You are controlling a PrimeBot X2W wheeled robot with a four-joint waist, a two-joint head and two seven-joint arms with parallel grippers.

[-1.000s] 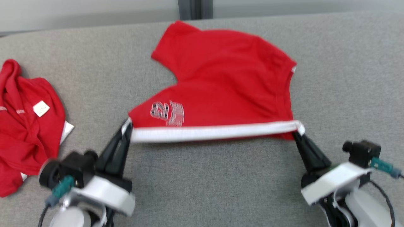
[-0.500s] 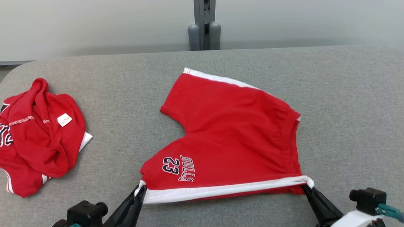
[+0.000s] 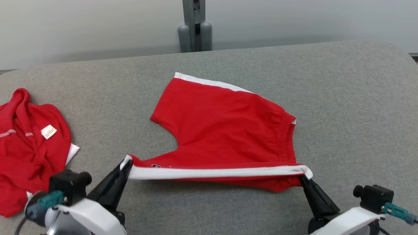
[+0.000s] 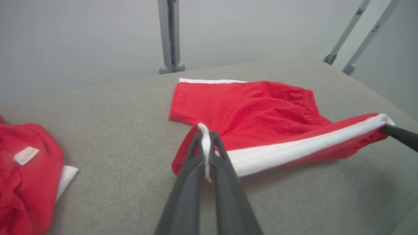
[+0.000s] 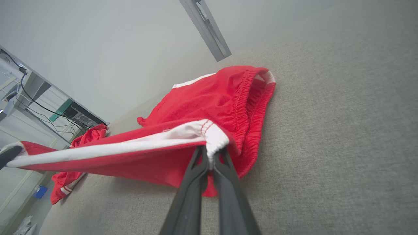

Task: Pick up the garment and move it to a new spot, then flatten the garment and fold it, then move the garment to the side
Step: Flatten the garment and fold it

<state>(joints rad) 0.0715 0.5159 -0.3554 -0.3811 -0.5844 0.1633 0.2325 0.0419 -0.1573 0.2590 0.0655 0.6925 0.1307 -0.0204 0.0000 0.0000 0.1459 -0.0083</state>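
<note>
left gripper (image 3: 125,164): shut on the leg-hem end of the white stripe (image 3: 215,172); in the left wrist view the white cloth is seen pinched between the two dark fingers (image 4: 191,166).
right gripper (image 3: 303,178): shut on the waistband end of the same stripe; a bunched white corner is seen clamped at its tips in the right wrist view.
white stripe: drawn taut between the two grippers and held off the surface, with a shadow cast beneath it.
red shorts (image 3: 225,130): the near side is raised by both grippers; the rest is laid flat beyond their fingertips, on the grey padded surface (image 3: 352,98).
print: a scrap of dark lettering (image 3: 157,166) is seen just beyond the left gripper's tips, above the stripe; it cannot be read.
waistband (image 3: 289,137): gathered elastic, running away from the right gripper's tips.
far leg: edged by a second white band (image 3: 209,82).
crumpled red garment (image 3: 29,156): lying outward of the left gripper, well apart from the shorts.
white tag (image 3: 48,131): sewn on that garment; its writing is too small to be read.
grey post (image 3: 194,26): upright beyond the far edge of the surface.
</note>
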